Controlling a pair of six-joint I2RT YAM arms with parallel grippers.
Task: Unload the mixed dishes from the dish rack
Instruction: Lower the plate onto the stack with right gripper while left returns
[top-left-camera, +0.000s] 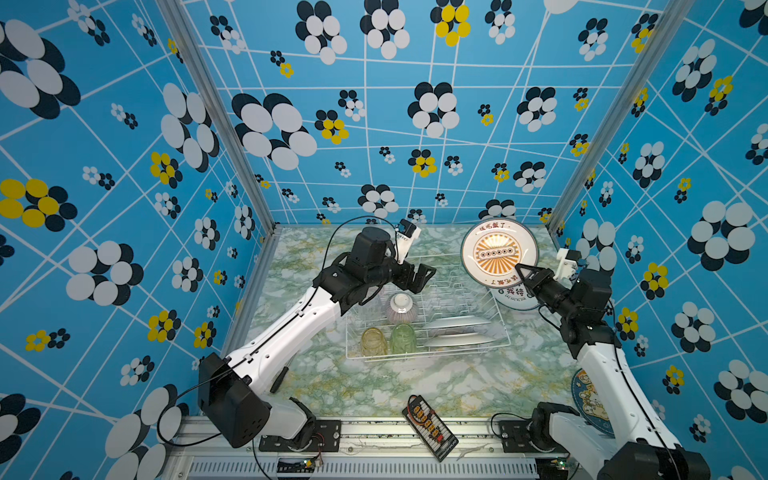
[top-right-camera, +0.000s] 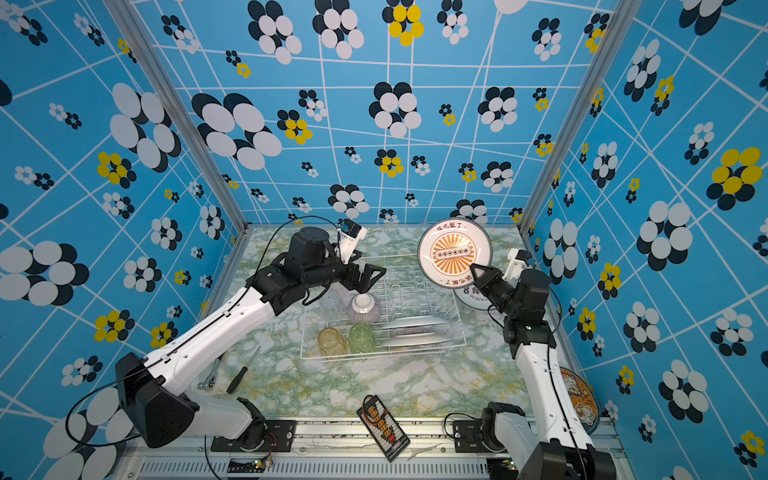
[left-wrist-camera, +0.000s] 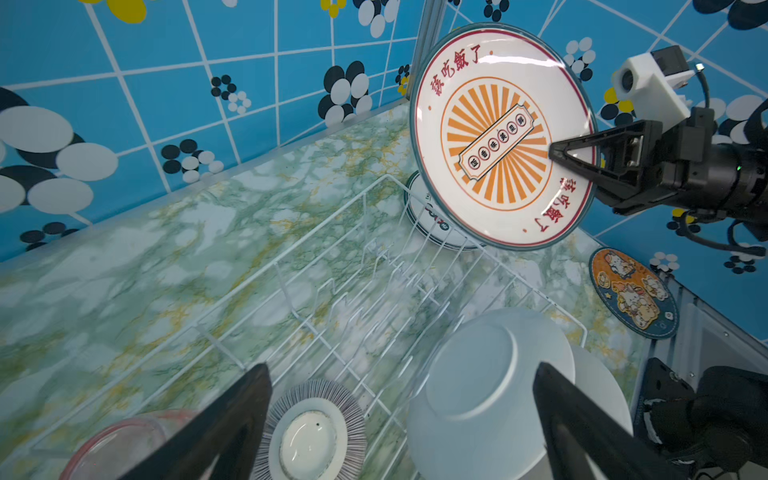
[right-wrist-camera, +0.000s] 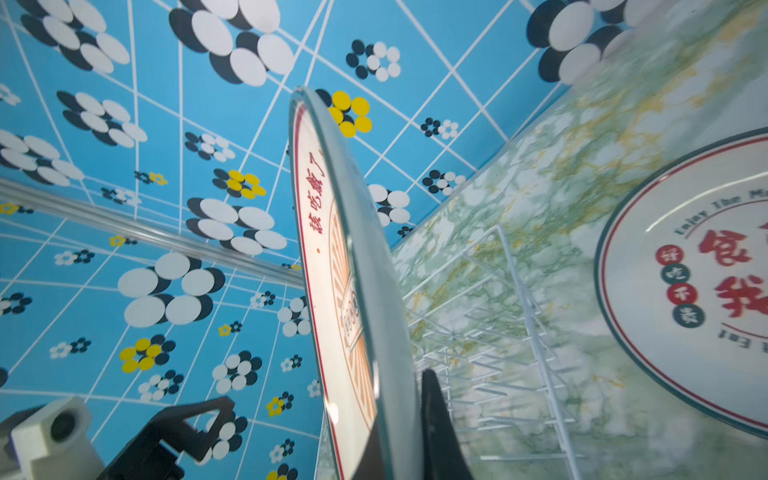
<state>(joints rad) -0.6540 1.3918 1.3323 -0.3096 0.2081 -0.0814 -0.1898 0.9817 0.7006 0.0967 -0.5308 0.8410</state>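
Right claw (top-left-camera: 523, 271), arm outstretched, clamps an upright plate (top-left-camera: 494, 249) above the dish rack (top-left-camera: 449, 293); left claw (top-left-camera: 422, 277) gapes wide over it.

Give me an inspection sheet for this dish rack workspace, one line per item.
Surface: green marble-pattern tabletop; no damage seen.
Job's things: dish rack holds an upturned striped bowl, yellow tumbler, green tumbler and two upright plates; sunburst plate is held in the air; another plate lies flat beside the rack.
Clutter: black connector board, screwdriver, wrench, cartoon mat.
Grippers: left gripper open above the rack; right gripper shut on the sunburst plate's rim.
Cables: black cable arcs over the left arm.
Surroundings: blue flower-print walls, aluminium frame.
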